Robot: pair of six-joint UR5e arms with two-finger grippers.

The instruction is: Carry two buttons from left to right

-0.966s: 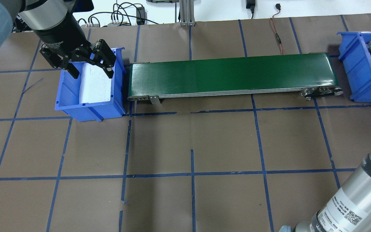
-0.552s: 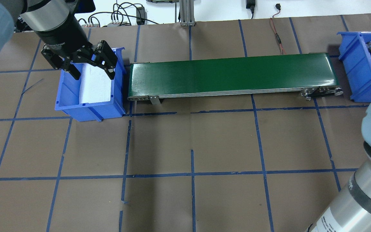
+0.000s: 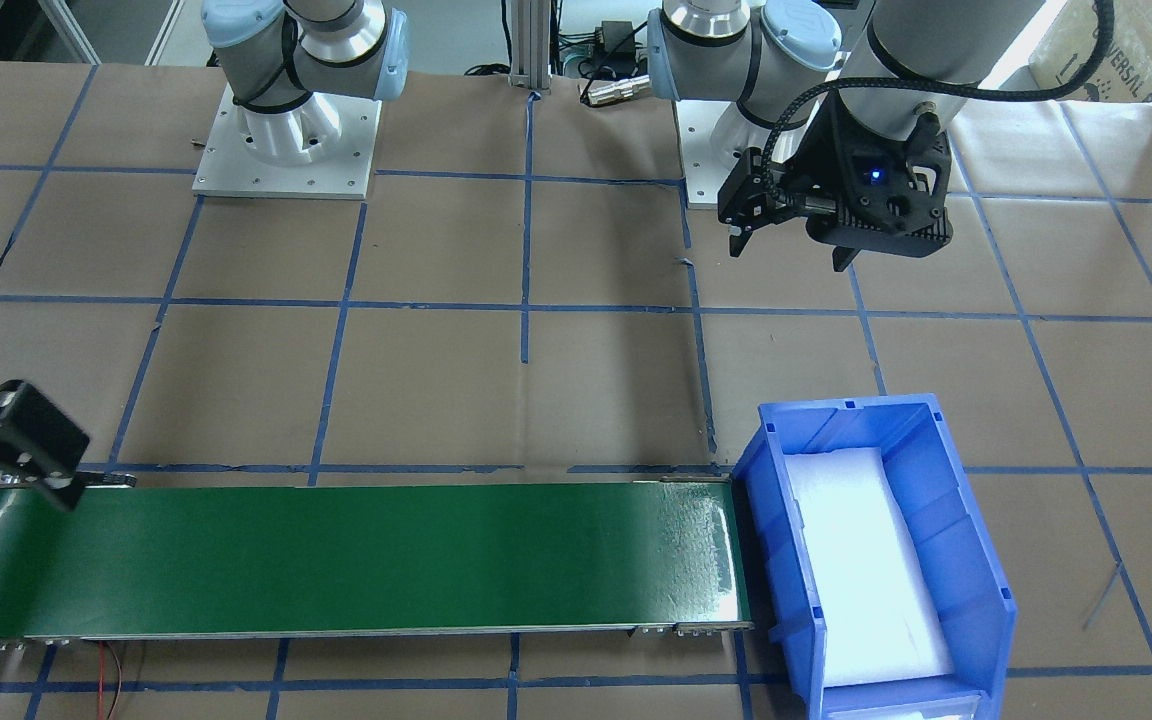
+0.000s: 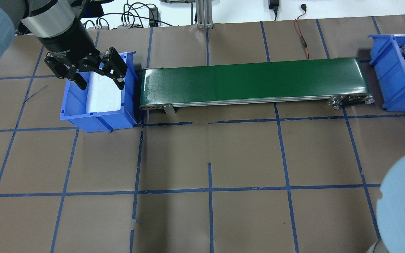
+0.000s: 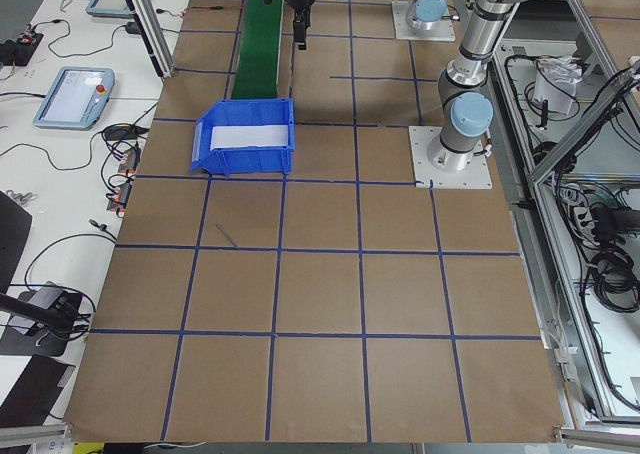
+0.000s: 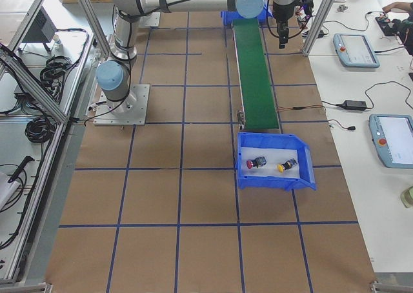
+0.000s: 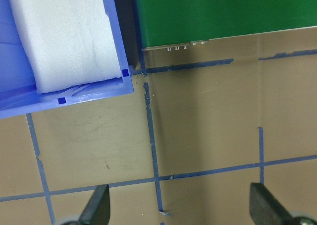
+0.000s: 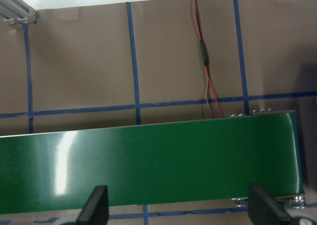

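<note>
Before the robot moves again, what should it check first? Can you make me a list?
1. Both buttons delivered: ok. The red button and the yellow button lie inside the right bin.
2. No button waiting in the left bin: ok. Only white foam shows inside.
3. No button riding on the belt: ok.
4. The left gripper is free: ok. It is open above the table beside the left bin, holding nothing.
5. The right gripper is free: ok. It is open over the belt, holding nothing.
6. Belt stopped: cannot tell from one moment.
</note>
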